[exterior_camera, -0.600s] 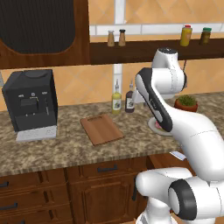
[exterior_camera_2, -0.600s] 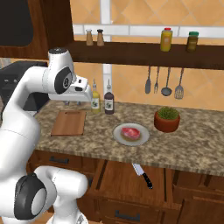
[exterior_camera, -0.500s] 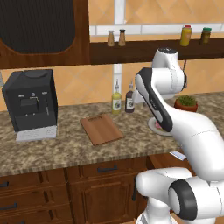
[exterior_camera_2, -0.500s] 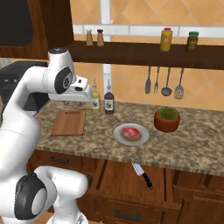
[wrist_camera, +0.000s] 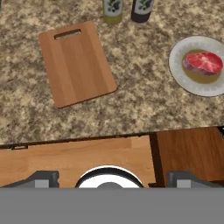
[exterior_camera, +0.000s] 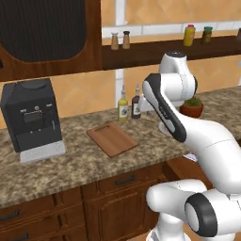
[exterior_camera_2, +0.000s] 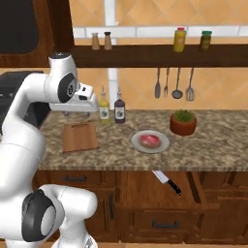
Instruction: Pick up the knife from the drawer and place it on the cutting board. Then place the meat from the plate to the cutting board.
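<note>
My gripper (wrist_camera: 108, 178) is hanging high over the counter with its fingers spread wide and empty. The black-handled, silver-bladed knife (exterior_camera_2: 166, 182) lies in the open reddish-brown drawer (exterior_camera_2: 145, 190), so I'd swing right, drop low, and pinch across the handle.

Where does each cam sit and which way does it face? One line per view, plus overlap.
Left base view: behind the arm on its left, facing forward and down at the counter and cutting board; white arm at lower right.
Right base view: behind on the right, facing the counter, the plate with meat, and the knife in the open drawer; arm at left.
Hand view: looks down on board, plate, meat; open gripper at bottom.
Shared: all see the board.
</note>
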